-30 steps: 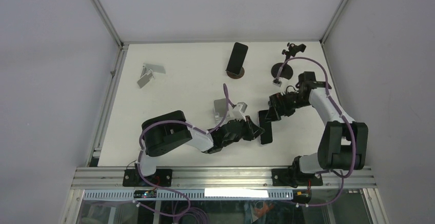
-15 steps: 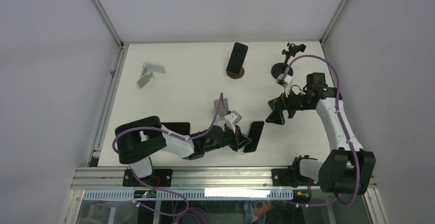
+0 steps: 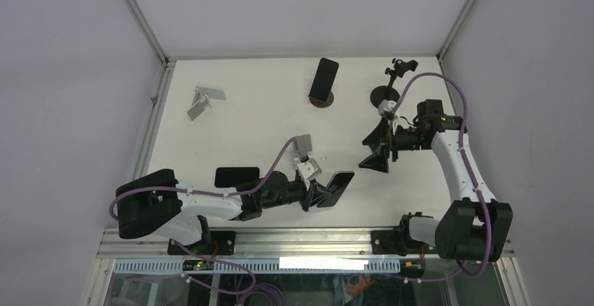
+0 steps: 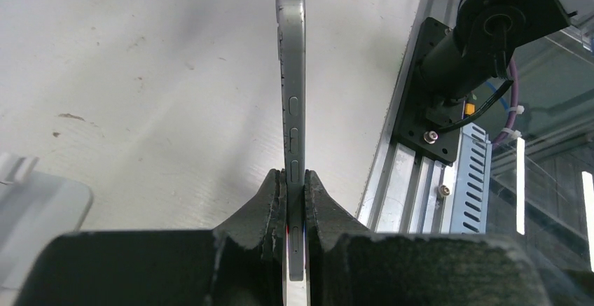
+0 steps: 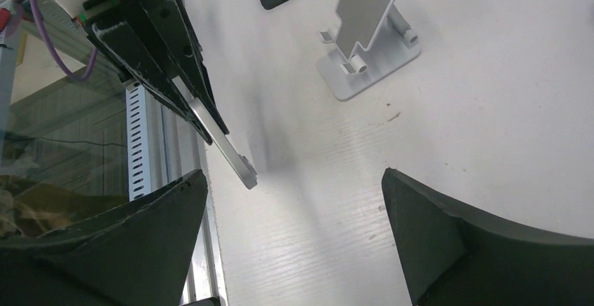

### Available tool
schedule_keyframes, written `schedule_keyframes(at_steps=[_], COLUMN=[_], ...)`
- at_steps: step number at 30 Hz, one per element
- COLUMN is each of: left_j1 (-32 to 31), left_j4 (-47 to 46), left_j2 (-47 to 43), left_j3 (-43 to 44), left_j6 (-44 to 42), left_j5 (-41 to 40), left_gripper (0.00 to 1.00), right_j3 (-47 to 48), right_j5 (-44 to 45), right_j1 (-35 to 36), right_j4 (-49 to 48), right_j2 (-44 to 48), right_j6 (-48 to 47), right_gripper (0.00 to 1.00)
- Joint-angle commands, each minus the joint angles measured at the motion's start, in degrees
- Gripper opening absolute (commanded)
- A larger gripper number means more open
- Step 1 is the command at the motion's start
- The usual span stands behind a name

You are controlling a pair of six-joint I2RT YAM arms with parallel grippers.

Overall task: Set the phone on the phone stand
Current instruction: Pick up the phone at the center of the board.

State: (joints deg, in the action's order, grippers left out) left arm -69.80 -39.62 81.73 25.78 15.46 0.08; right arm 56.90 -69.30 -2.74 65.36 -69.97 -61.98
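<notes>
My left gripper (image 3: pixel 321 194) is shut on the lower end of a dark phone (image 3: pixel 339 184) and holds it just above the table near the front edge. In the left wrist view the phone (image 4: pixel 292 89) stands edge-on between the fingers (image 4: pixel 270 201). My right gripper (image 3: pixel 375 154) is open and empty, to the right of the phone and apart from it. Its view shows the held phone (image 5: pixel 228 152) between its spread fingers (image 5: pixel 140 236). A silver phone stand (image 3: pixel 302 145) stands just behind the left gripper; it also shows in the right wrist view (image 5: pixel 368 33).
A second black phone (image 3: pixel 237 176) lies flat left of the left gripper. Another phone leans on a round stand (image 3: pixel 323 80) at the back. A black clamp stand (image 3: pixel 387 89) is at the back right, a folded silver stand (image 3: pixel 204 100) at the back left. The aluminium rail (image 4: pixel 420 152) borders the front edge.
My left gripper has carried the phone leftward along the front edge. My right gripper has drawn back from the phone and stays open.
</notes>
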Motion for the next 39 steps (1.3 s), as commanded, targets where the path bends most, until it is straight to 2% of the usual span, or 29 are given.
schedule_keyframes(at_steps=[1, 7, 19, 29, 32, 39], left_j1=[-0.38, -0.12, 0.59, 7.5, 9.88, 11.52], left_j4=[0.53, 1.42, -5.11, -19.95, -24.85, -31.96], left_j2=[-6.31, -8.32, -4.08, 0.95, 3.8, 10.73], left_j3=[0.0, -0.03, 1.37, -0.86, -1.1, 1.11], left_j6=[-5.51, -6.27, -4.51, 5.56, 9.8, 15.12], left_j5=[0.12, 1.51, 6.43, 15.55, 19.88, 26.31], left_gripper=[0.0, 0.0, 0.0, 0.0, 0.0, 0.0], right_j3=[-2.44, -9.48, -12.87, -13.92, -13.84, -13.33], right_j5=[-4.5, -7.21, -11.3, -11.63, -12.38, -13.54], right_j1=[0.28, 0.2, 0.31, 5.51, 6.89, 9.14], right_j4=[0.67, -7.11, -6.93, -5.6, -5.41, -5.51], right_j2=[1.42, 5.57, 4.92, 3.91, 3.56, 2.77], right_j6=[-5.43, 0.35, -0.49, -2.88, -2.89, -2.99], right_gripper=[0.99, 0.99, 0.99, 0.98, 0.94, 0.73])
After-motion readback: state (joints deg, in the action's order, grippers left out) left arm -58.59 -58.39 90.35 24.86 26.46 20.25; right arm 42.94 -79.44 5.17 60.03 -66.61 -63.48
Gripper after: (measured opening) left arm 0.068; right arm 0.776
